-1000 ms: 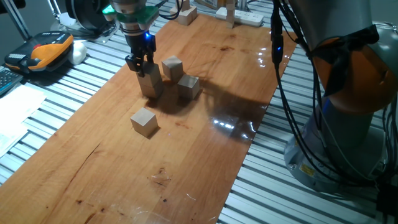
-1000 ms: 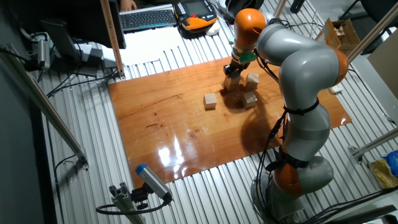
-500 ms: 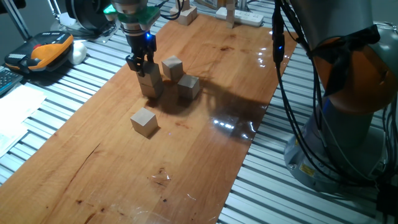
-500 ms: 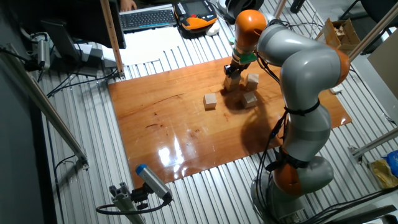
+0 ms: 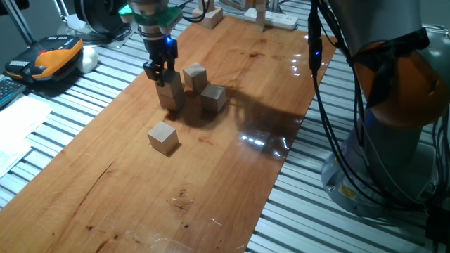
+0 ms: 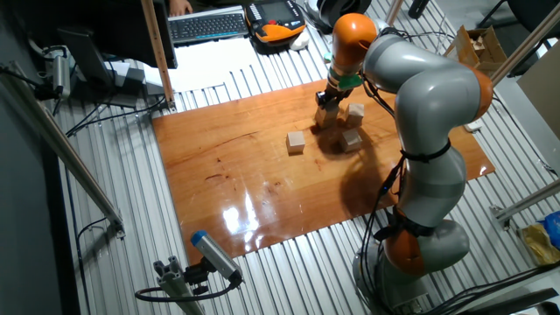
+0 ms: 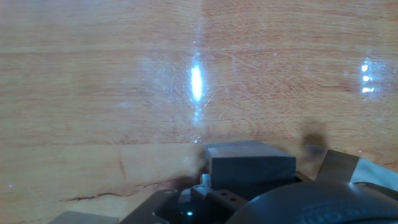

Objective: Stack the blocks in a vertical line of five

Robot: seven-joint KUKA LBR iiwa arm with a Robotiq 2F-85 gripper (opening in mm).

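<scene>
A long brown wooden board (image 5: 232, 176) lies on a table of grey metal slats (image 5: 84, 91), with a keyboard (image 6: 206, 24), papers (image 5: 17, 133) and an orange hand-held box (image 5: 53, 55) off to the side.

The gripper (image 5: 159, 73) hangs low over a short stack (image 5: 169, 93) at the far part of the board. The stack looks two blocks high, and the fingers sit at its top block. The jaws are still pinching that block.

Two more blocks lie just beside the jaws on the arm's side: one block (image 5: 195, 76) a bit behind, another block (image 5: 214, 98) a bit nearer the front. A lone block (image 5: 163, 137) sits apart from the jaws, toward the front of the board. From the other side I see the same stack (image 6: 326, 115) and the lone block (image 6: 297, 142).

I think the job is at its early part: block two is going on, and three are left. Next the gripper must let go softly, lift straight up so it does not bump the stack, and then fetch one of the close blocks.

There are no boxes or bowls on the board. A cardboard box (image 6: 481, 44) stands far from the jaws; I cannot make out what is in it.
</scene>
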